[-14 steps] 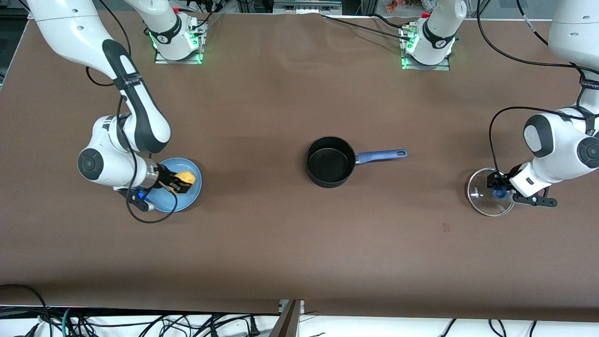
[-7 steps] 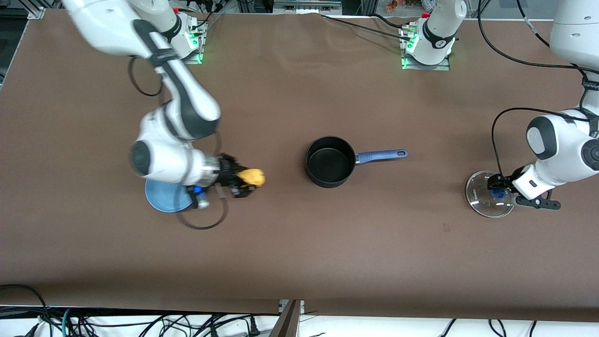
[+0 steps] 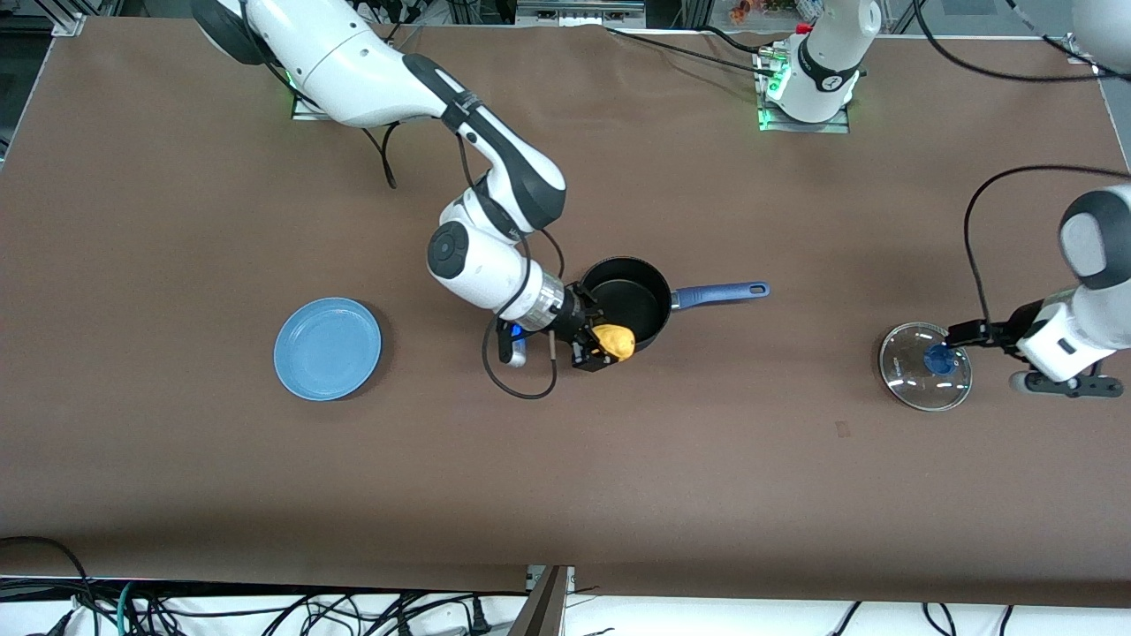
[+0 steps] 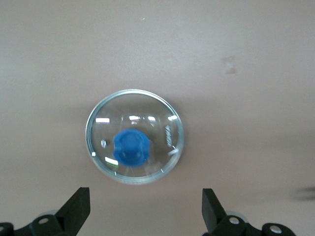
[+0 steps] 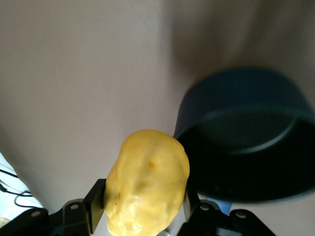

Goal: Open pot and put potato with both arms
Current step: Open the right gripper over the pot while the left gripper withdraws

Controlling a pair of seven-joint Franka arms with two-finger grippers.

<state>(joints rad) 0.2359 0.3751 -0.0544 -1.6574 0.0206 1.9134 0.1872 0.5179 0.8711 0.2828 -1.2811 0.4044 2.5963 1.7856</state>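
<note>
The black pot (image 3: 624, 305) with its blue handle (image 3: 720, 292) stands open at the table's middle; it also shows in the right wrist view (image 5: 246, 152). My right gripper (image 3: 605, 343) is shut on the yellow potato (image 3: 614, 341) and holds it over the pot's rim on the side nearer the front camera. In the right wrist view the potato (image 5: 146, 183) sits between the fingers. The glass lid (image 3: 925, 366) with its blue knob lies flat on the table toward the left arm's end. My left gripper (image 3: 965, 334) is open and empty beside the lid, clear of it (image 4: 134, 149).
A flat blue plate (image 3: 327, 348) lies empty on the table toward the right arm's end. The right arm's black cable loops down beside its wrist, close to the pot.
My right gripper has carried the potato from over the blue plate across to the pot's rim. My left gripper has let go of the lid's knob and drawn back from it.
</note>
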